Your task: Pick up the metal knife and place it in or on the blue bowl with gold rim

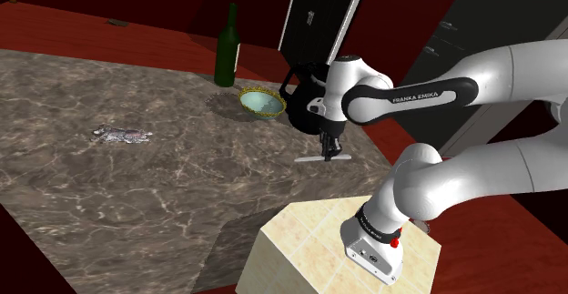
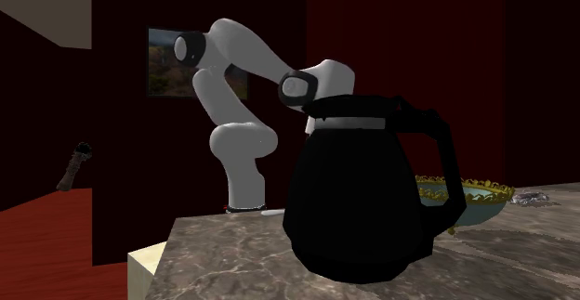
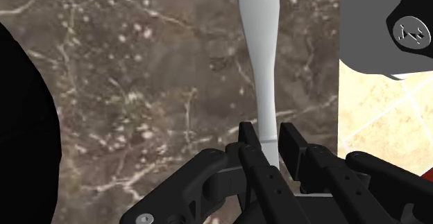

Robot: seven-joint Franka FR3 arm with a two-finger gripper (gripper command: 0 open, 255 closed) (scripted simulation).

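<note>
Knife: we see a pale grey knife (image 1: 320, 157) lying flat on the table, just right of the shoulder view's centre. In the wrist view it runs straight away from the gripper and widens toward its far end.
Gripper: the black gripper (image 1: 329, 150) is down at the table surface, right over the knife. In the wrist view its 2 fingers (image 3: 248, 145) press against either side of the knife's narrow end, so we read it as closed on the knife.
Bowl: the blue bowl (image 1: 262, 102) with a gold rim stands near the knife, up and to the left of it in the shoulder view. It sits at the right of the second exterior view, partly behind the pot.
Pot: a black coffee pot (image 2: 364, 201) with a handle fills the middle of the second exterior view. In the shoulder view it stands just right of the bowl, behind the wrist.
Bottle: 1 dark green bottle (image 1: 228, 46) stands upright at the top centre of the shoulder view, beyond the bowl.
Crumpled item: a small grey crumpled thing (image 1: 121, 135) lies at the left of the shoulder view, well apart from the rest.
Table: brown marble with pale veins (image 1: 136, 210).
Stand: a tan tiled box (image 1: 300, 251) at the lower right of the shoulder view carries the white arm (image 1: 510, 169).
</note>
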